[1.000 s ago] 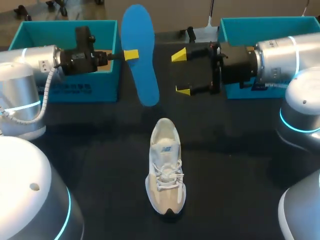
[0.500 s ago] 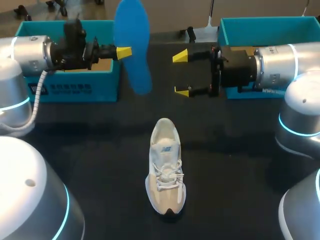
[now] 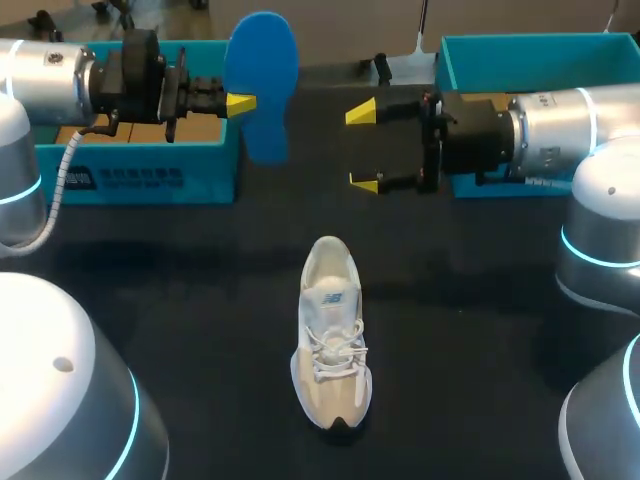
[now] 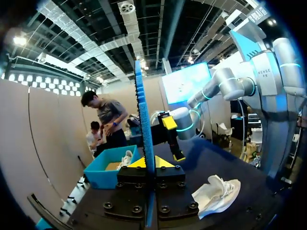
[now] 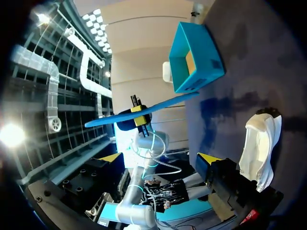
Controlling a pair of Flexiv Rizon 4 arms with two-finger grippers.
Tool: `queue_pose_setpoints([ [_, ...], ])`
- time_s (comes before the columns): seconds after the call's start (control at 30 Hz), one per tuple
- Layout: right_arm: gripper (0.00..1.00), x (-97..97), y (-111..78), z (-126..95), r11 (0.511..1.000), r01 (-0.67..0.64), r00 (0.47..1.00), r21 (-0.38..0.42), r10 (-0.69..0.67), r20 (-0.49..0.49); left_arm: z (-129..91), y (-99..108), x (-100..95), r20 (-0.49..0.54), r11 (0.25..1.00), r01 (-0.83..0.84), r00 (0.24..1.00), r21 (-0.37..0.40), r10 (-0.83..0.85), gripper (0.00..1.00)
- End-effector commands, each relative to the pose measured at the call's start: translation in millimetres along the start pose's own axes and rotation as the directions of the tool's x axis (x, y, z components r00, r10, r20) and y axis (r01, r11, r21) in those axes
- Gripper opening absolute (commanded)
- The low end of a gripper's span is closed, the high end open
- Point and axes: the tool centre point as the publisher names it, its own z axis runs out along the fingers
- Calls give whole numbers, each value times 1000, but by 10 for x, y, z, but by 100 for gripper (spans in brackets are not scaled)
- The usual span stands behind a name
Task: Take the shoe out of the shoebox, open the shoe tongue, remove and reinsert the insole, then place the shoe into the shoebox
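Note:
A blue insole (image 3: 259, 82) hangs in the air above the table's far side, with my left gripper (image 3: 240, 103) shut on its edge. The left wrist view shows this insole (image 4: 144, 120) edge-on, upright between the yellow tips of that gripper (image 4: 146, 162). The white and beige shoe (image 3: 330, 330) lies on the dark table, toe toward the front, with no insole in it. My right gripper (image 3: 362, 146) stands open to the right of the insole, apart from it, holding nothing. From the right wrist, the insole (image 5: 144, 111) is ahead of the open gripper (image 5: 160, 159) and the shoe (image 5: 259, 143) lies off to its side.
A teal shoebox (image 3: 150, 172) stands at the back left, under my left arm. A second teal box (image 3: 540, 48) stands at the back right, behind my right arm. The dark table (image 3: 200, 280) lies bare around the shoe.
My left arm has drawn back to the left and turned the insole, raising it so it looks shorter from above. The right gripper and the shoe have barely moved.

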Motion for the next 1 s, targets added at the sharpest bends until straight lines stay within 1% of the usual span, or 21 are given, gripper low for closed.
queue_pose_setpoints([
  [0.03,100,0,5,21,1000,0,1000,-1,0,1,7,30,-8,-14,993,-122,992,7,122,0],
  [0.07,100,0,5,21,1000,0,1000,-1,0,1,8,36,1,-13,986,-165,986,-1,165,0],
  [0.1,100,0,5,21,1000,0,1000,-1,0,1,18,49,9,-20,979,-201,979,18,202,0],
  [0.17,100,0,5,21,1000,0,1000,-1,0,1,33,77,34,-27,959,-284,959,-11,284,0],
  [0.2,100,0,5,21,1000,0,1000,-1,0,1,35,90,46,-22,941,-337,941,0,337,0],
  [0.23,100,0,5,21,1000,0,1000,-1,0,1,40,109,61,-33,933,-361,932,-14,360,0],
  [0.3,100,0,5,21,1000,0,1000,-1,0,1,50,126,93,-29,884,-467,884,-33,466,0],
  [0.33,100,0,5,21,1000,0,1000,-1,0,1,59,131,103,-24,858,-511,860,-57,510,0],
  [0.37,100,0,5,21,1000,0,1000,-1,0,1,73,141,126,-14,794,-597,800,-111,600,0],
  [0.4,100,0,5,21,1000,0,1000,-1,0,1,87,183,138,-16,690,-695,706,-203,708,0],
  [0.77,100,0,5,21,1000,0,1000,-1,0,1,87,183,138,-16,690,-695,706,-203,708,0],
  [0.8,100,0,5,21,1000,0,1000,-1,0,1,105,164,158,-41,641,-740,661,-205,750,0],
  [0.83,100,0,5,21,1000,0,1000,-1,0,1,124,158,176,-53,626,-763,640,-158,767,0],
  [0.9,100,0,5,21,1000,0,1000,-1,0,1,145,190,197,-52,574,-806,585,-145,809,0],
  [0.93,100,0,5,21,1000,0,1000,-1,0,1,152,201,216,-36,554,-824,562,-119,827,0],
  [1.0,100,0,5,21,1000,0,1000,-1,0,1,158,245,222,-22,541,-835,546,-100,838,0],
])
